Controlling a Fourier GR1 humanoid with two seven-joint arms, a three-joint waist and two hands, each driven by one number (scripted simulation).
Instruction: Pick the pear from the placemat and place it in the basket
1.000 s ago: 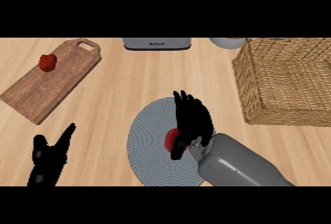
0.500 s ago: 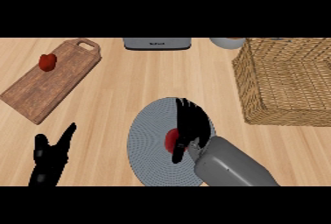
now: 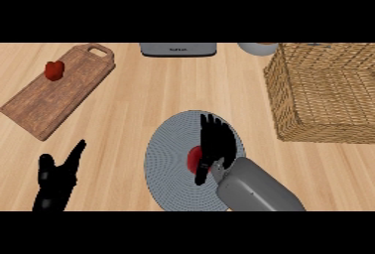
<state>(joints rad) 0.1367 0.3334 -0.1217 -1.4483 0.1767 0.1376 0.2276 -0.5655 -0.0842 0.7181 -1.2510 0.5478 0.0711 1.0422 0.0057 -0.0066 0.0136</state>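
A small red pear [image 3: 194, 159] lies on the round grey placemat [image 3: 170, 163] near the counter's front. My right hand [image 3: 218, 144] lies over it, fingers pointing away from me and covering the fruit's right side, thumb curled down at the pear's near edge. Only the pear's left part shows. The woven basket [image 3: 322, 94] stands at the right, apart from the hand. My left hand [image 3: 57, 178] rests open at the lower left, fingers up.
A wooden cutting board [image 3: 62, 89] lies at the upper left with a red fruit [image 3: 53, 70] on it. A grey appliance [image 3: 178, 48] and a pale bowl [image 3: 256, 48] sit along the far edge.
My right hand has slid toward me and to the left over the placemat, settling onto the pear. The left hand has stayed put.
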